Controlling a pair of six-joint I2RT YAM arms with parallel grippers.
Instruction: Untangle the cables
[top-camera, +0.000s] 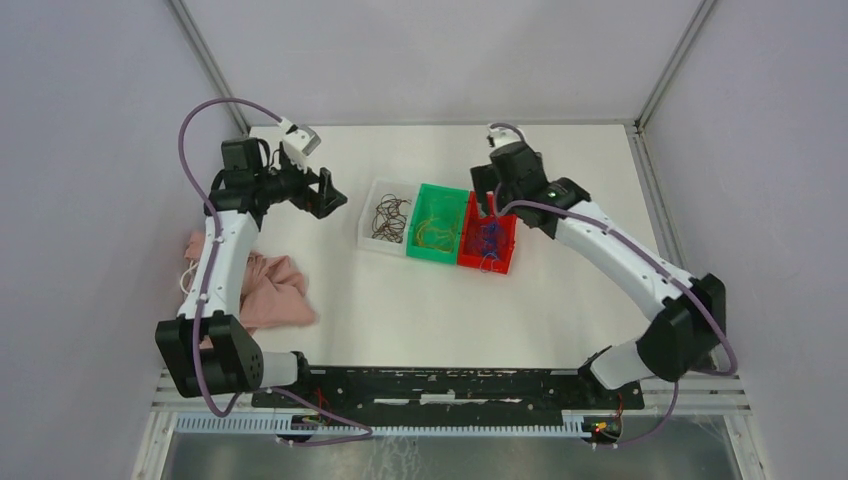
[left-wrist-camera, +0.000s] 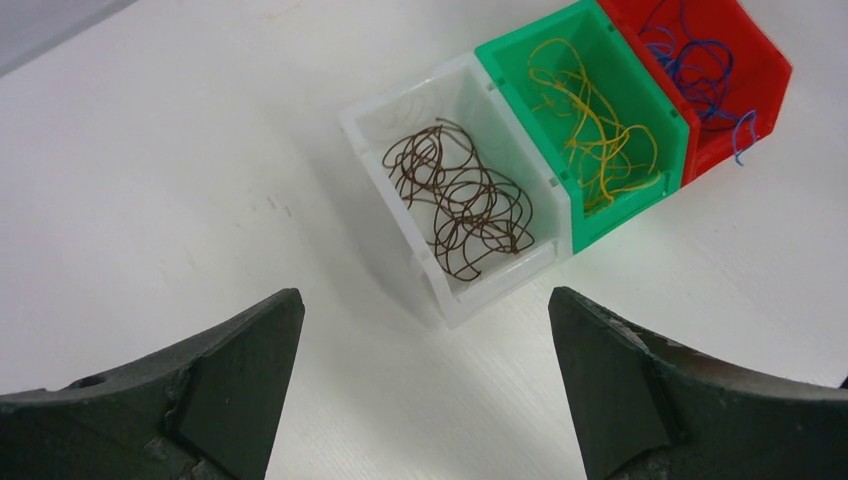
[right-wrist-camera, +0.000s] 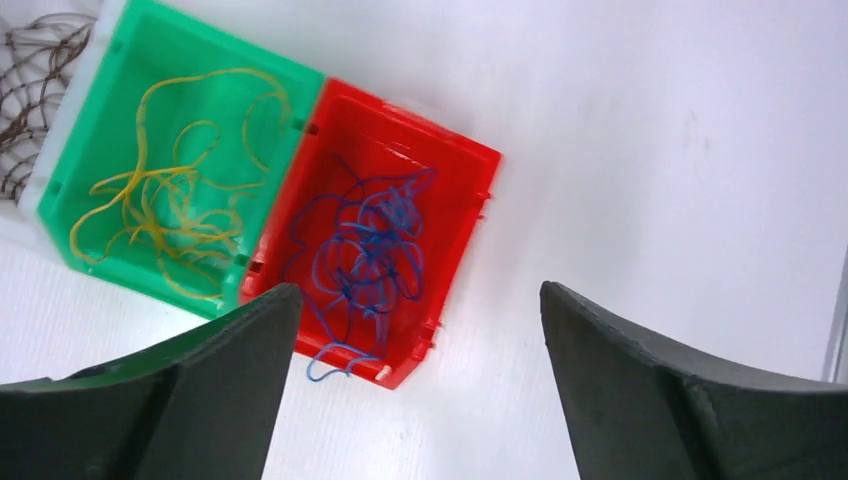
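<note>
brown cables (left-wrist-camera: 460, 205) sit in a loose curly heap inside the clear white bin (left-wrist-camera: 372, 135) on the left of the row, and right beside them the yellow-orange cables (left-wrist-camera: 600, 135) sprawl in looping strands across the green bin (left-wrist-camera: 530, 30) in the middle. over on the right, the blue cables (left-wrist-camera: 700, 65) are bunched in a tangle in the red bin (left-wrist-camera: 768, 72), with one blue loop spilling out over its near rim.
</note>
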